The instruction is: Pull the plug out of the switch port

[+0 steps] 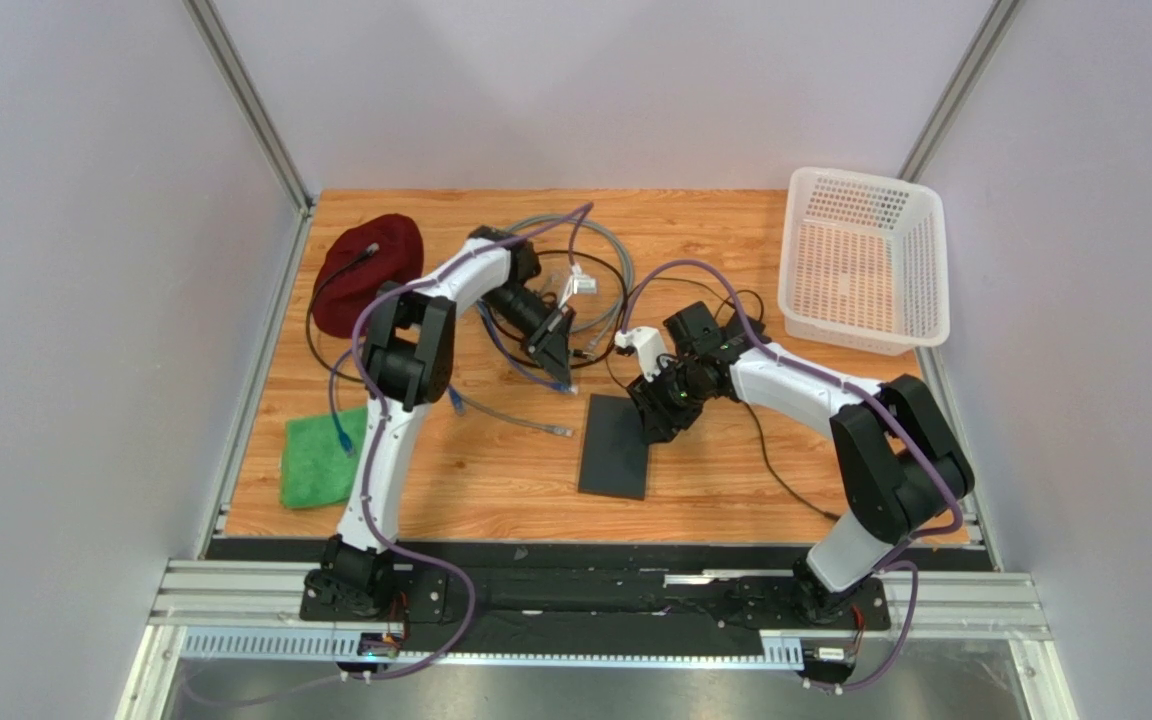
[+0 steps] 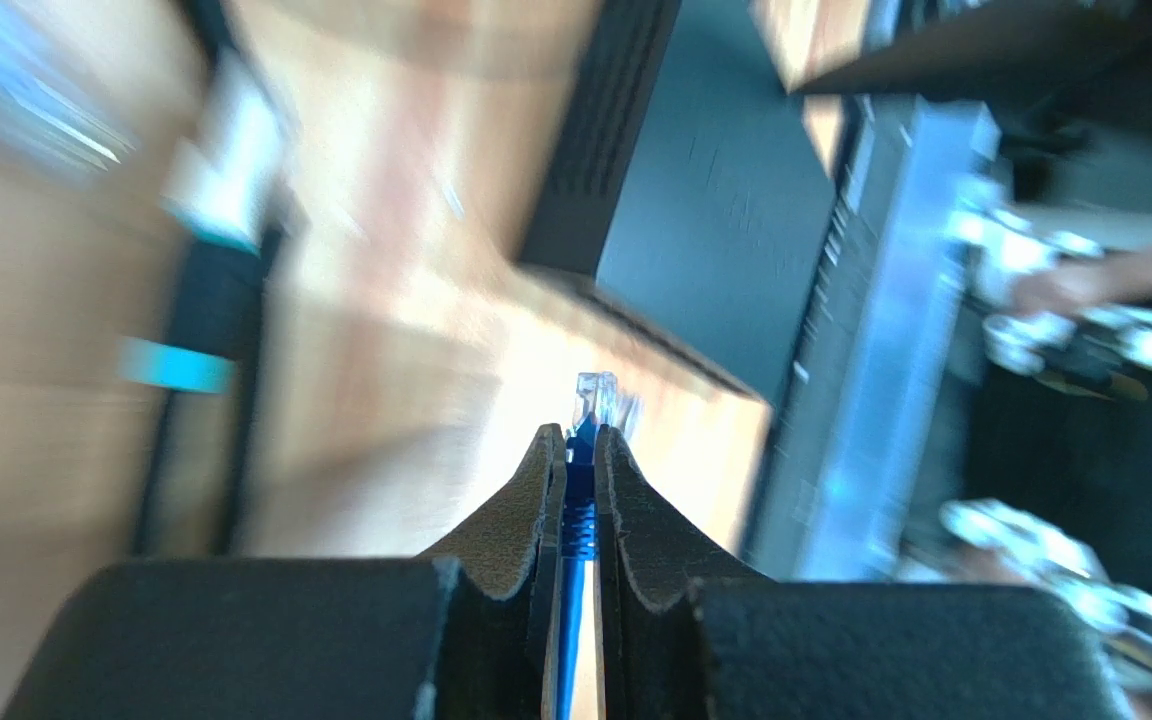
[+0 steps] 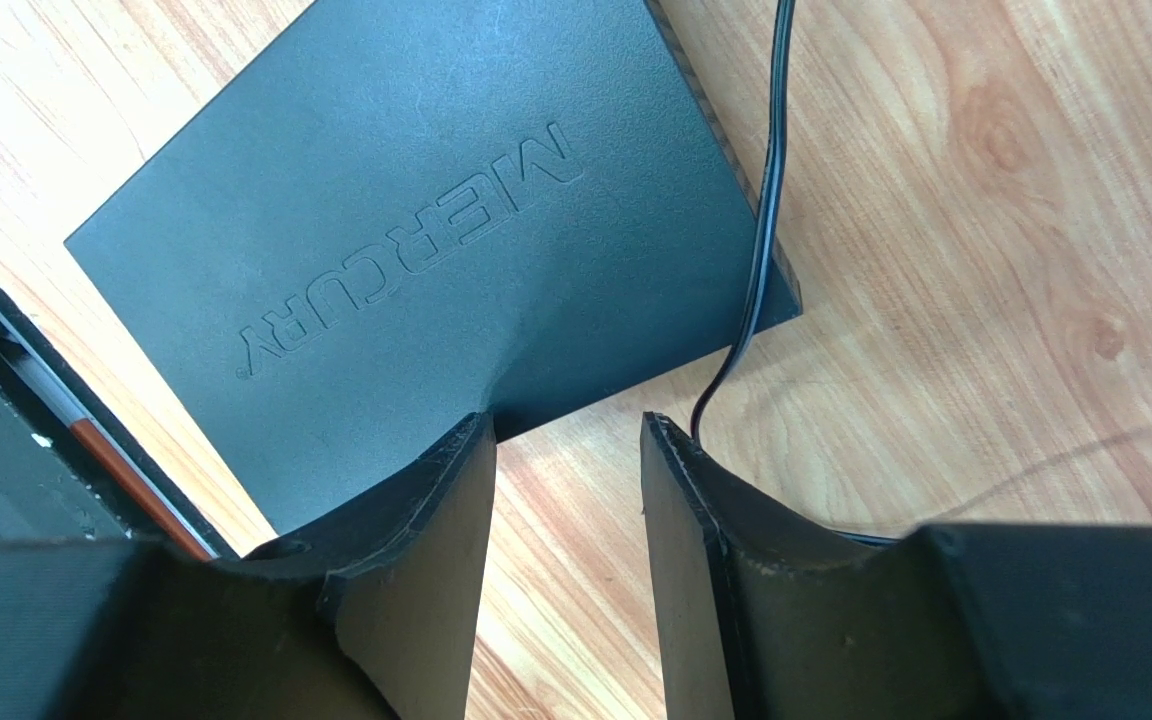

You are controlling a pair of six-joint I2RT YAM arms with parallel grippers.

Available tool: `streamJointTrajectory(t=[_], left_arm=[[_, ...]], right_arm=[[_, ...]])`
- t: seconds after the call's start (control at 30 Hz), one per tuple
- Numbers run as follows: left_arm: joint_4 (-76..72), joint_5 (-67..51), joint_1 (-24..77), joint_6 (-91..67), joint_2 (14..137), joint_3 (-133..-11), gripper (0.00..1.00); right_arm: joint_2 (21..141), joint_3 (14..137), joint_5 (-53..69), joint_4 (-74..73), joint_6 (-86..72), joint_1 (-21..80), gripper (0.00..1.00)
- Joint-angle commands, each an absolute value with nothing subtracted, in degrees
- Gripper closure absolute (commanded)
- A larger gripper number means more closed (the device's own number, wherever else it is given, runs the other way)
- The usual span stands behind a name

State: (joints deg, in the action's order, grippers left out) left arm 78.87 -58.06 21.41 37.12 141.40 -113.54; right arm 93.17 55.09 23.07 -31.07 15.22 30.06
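- The left gripper (image 2: 575, 438) has its jaws nearly closed, pinching a thin blue cable (image 2: 575, 600) just behind its clear plastic plug (image 2: 594, 402). The plug pokes out past the fingertips.
- In the left wrist view, bare wood shows between the plug and the switch (image 2: 717, 195), a flat matte black rectangular box. The plug looks to be out of any port (that view is smeared, so the socket edge itself cannot be read).
- The right gripper (image 3: 567, 428) has its jaws partly open with nothing between them. Only the wooden table (image 3: 988, 225) shows in the gap.
- One right finger (image 3: 432, 510) overlaps a narrow edge of the switch (image 3: 387, 195). I cannot tell whether it presses on the box or hangs just above it.
- A thin black wire (image 3: 755, 255) runs along the switch's side and passes behind the other finger, ungripped.
- From above, the switch (image 1: 615, 447) lies flat near the middle of the table, close to the near edge. The right gripper (image 1: 668, 402) sits at its far end, and the left gripper (image 1: 555, 342) is a little beyond and to the left, apart from the box.
- Step in hand, as I judge it: the pull itself appears done, and the plug is being held free.
- The next move calls for:
  - carrying the plug well clear of the sockets;
  - keeping the pinch firm until then;
  - lifting the right fingers straight up, without snagging the black wire or dragging the box.
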Motion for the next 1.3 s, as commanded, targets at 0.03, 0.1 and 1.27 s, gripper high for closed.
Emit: streamJointTrajectory(t=[0.03,0.1,1.27], left_arm=[[83.7,-56.4,18.2,33.9,134.9,-127.7,1.0],[79.5,-53.9,17.3,30.0,135.5,-131.8,1.0],[54.9,-41.1,19.1,19.1,106.7,-88.2,0.48]], right_arm=[[91.2,54.5,20.4,-31.9,18.2,29.7,0.56],[90.9,54.7,20.1,-31.9,18.5,29.6,0.56],[82.8,62.6,20.9,-35.0,22.2,28.9,0.45]])
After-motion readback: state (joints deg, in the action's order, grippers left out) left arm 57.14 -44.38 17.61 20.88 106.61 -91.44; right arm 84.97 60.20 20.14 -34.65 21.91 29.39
